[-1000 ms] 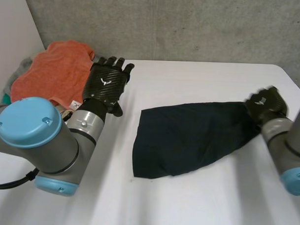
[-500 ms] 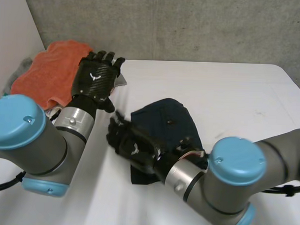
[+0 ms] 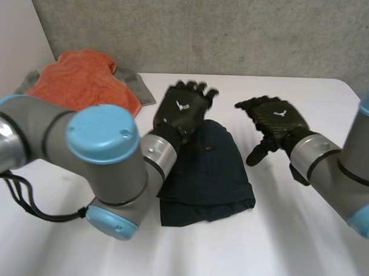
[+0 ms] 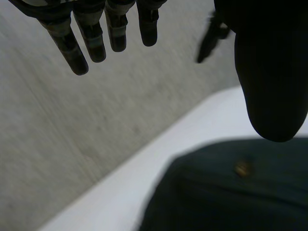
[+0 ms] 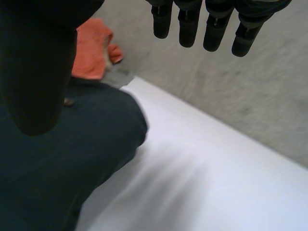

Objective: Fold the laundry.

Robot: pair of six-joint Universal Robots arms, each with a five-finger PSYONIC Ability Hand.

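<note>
A dark navy cloth point(image 3: 210, 169) lies folded in a compact heap at the table's middle. My left hand point(image 3: 180, 109) is at its far left edge, fingers straight and open, holding nothing. Under that palm the left wrist view has the cloth point(image 4: 226, 192) with a small button point(image 4: 243, 168) on it. My right hand point(image 3: 276, 120) is just right of the cloth and apart from it, open, with its thumb hanging down. Its own view has straight fingers point(image 5: 207, 24) over bare table and the cloth point(image 5: 57, 163) beside the thumb.
An orange towel point(image 3: 83, 80) lies heaped at the table's far left corner on a grey cloth point(image 3: 141, 88). Bare white table point(image 3: 302, 239) stretches to the right and front of the navy cloth. A concrete wall stands behind the table.
The right hand carried the cloth's right end leftward over the rest, let go and drew back to the right. The left hand moved right to the cloth's far edge.
</note>
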